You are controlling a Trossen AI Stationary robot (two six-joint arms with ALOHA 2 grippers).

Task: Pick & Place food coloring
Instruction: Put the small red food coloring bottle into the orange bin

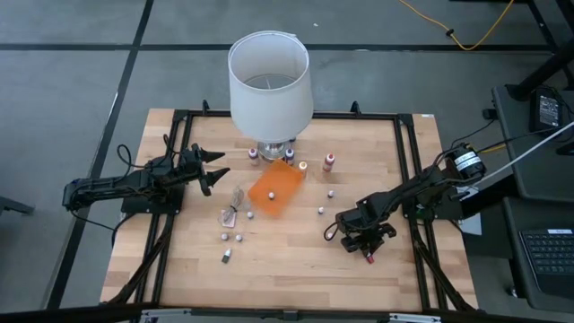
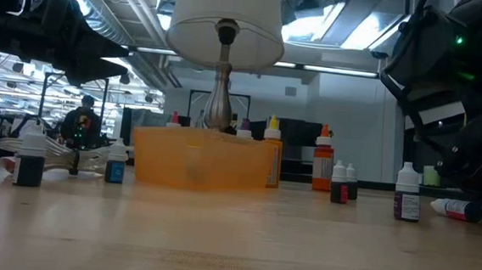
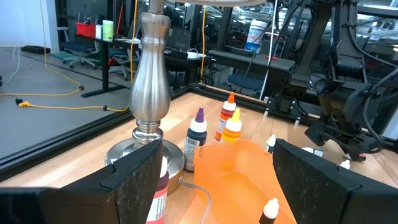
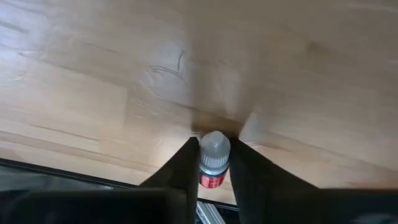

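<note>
Right gripper (image 4: 214,163) fingers clenched on small red-labelled, white-capped dropper bottle (image 4: 214,159), long axis parallel to fingers, base outward over wooden bench (image 4: 186,74); left gripper (image 3: 214,180) fingers released.

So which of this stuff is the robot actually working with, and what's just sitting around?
Part of the job:
- small food coloring bottles scattered over the table
- red bottle pinched in the right gripper
- orange tray

Just lying about:
- lamp
- bundled clear lamp cord
- left gripper, open, waiting beside the lamp
</note>
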